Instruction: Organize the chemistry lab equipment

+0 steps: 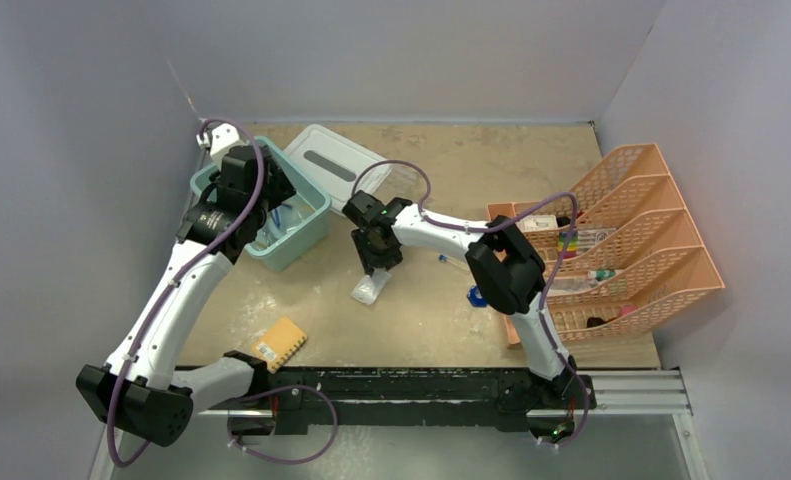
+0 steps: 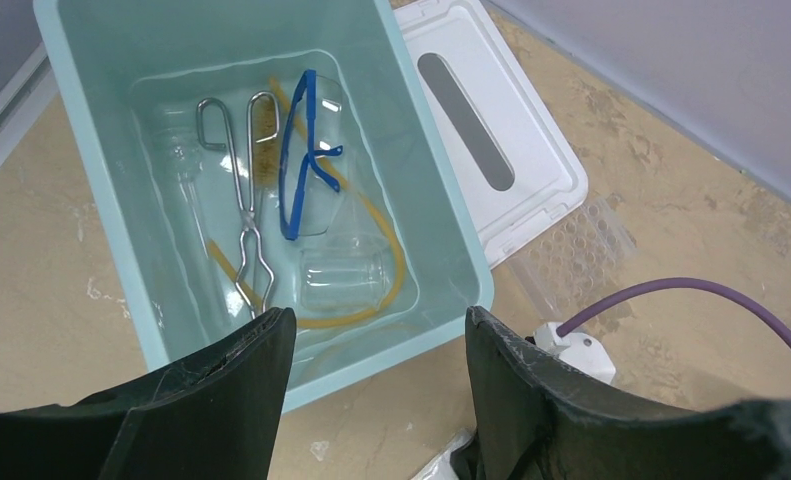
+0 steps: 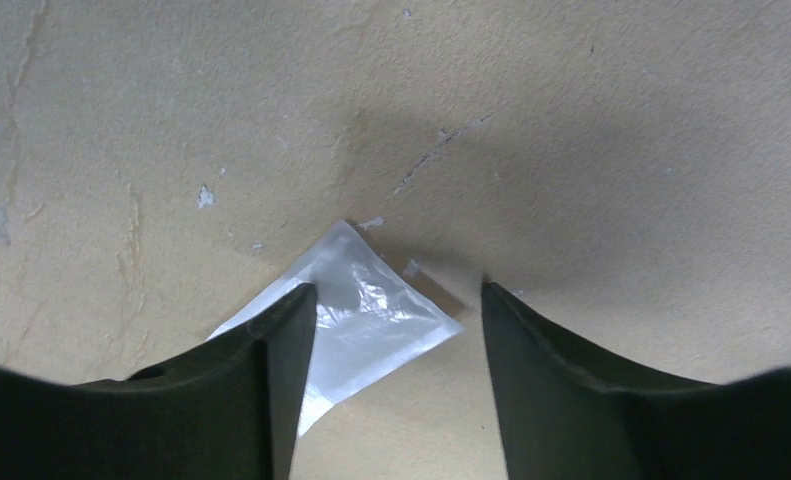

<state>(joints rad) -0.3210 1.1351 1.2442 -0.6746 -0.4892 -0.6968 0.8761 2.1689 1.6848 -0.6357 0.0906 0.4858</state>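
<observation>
The right gripper [image 3: 396, 290] stood wide at the bottom of its wrist view, with the packet [image 3: 371, 320] lying flat on the table [image 3: 571, 120] between its fingers. Farther, at the upper left of the top view, the left gripper [image 2: 381, 315] hung wide above the bin [image 2: 111, 170]. Tongs [image 2: 243, 200], glasses [image 2: 306, 160] and tubing [image 2: 399, 262] lay inside.

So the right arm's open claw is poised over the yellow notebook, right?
Not quite. The right gripper, open, is poised over the white packet, as the right wrist view shows. The yellow notebook lies well apart from it in the top view.
</observation>
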